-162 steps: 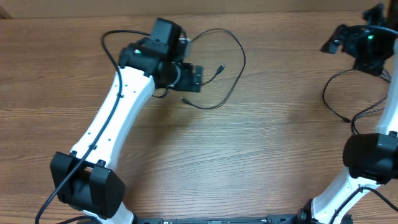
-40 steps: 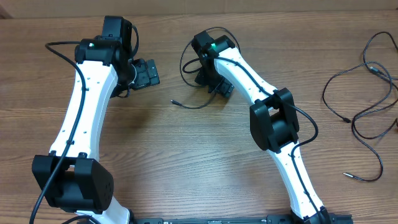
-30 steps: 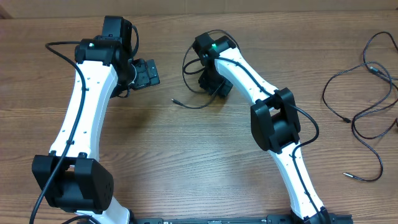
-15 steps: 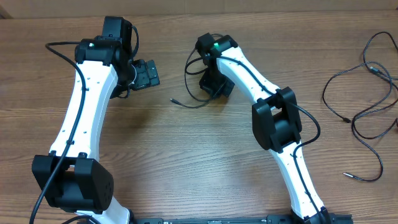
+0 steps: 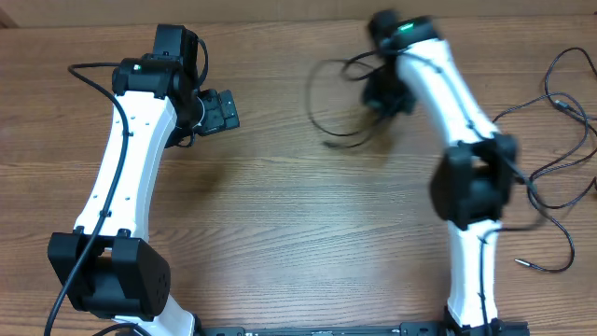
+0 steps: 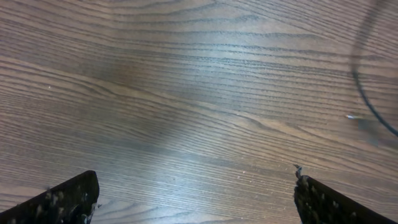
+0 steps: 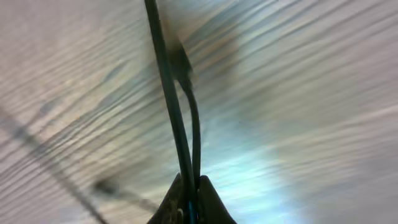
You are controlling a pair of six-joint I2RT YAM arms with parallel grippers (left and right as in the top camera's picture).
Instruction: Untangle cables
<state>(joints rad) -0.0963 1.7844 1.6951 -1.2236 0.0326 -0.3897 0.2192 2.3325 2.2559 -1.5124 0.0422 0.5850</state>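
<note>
A thin black cable (image 5: 340,145) hangs in a blurred loop left of my right gripper (image 5: 381,96), near the table's far edge. In the right wrist view the right gripper (image 7: 190,198) is shut on this cable, with two strands (image 7: 176,118) running up from between the fingertips. The picture there is smeared by motion. More cables (image 5: 558,105) lie in loose curves at the far right of the table. My left gripper (image 5: 224,110) stands open at the back left, holding nothing. In the left wrist view its fingers (image 6: 67,198) are wide apart over bare wood, and one cable strand (image 6: 368,102) shows at the right edge.
The right arm's elbow (image 5: 471,182) stands over the table's right half, beside the loose cables. The left arm (image 5: 131,177) stretches from the front left to the back left. The wooden table's (image 5: 298,243) far edge lies just behind both grippers.
The right gripper has closed on the cable and swung fast to the right and away, dragging the loop with it. The left arm has moved to the left.
</note>
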